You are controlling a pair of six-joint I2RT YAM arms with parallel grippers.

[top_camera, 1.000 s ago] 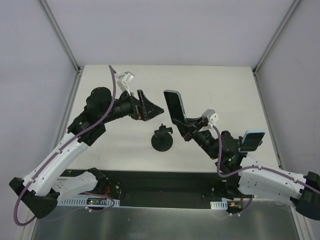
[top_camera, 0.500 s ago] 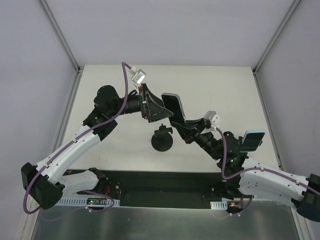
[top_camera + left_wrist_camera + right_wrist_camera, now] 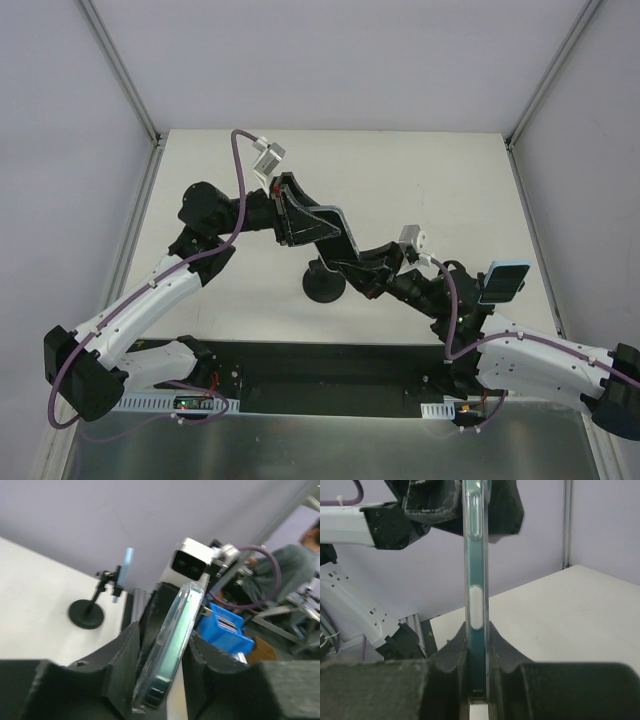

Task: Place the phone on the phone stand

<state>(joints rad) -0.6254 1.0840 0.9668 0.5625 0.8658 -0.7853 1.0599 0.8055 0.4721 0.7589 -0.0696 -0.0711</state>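
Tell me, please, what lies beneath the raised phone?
The phone stand shows only its round black base below the phone; its post and cradle are hidden beneath it and the right end effector.

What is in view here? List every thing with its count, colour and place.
phone: one, black screen, in the air above the stand
stand: one, black, mid-table
cased phone: one, light blue, table's right side
second stand: one, black, under the cased phone
bin: one, blue, beyond the table
person: one, grey top, background
table: one, white
left fingers: two, black, either side of the phone
right fingers: two, black, clamped on the phone
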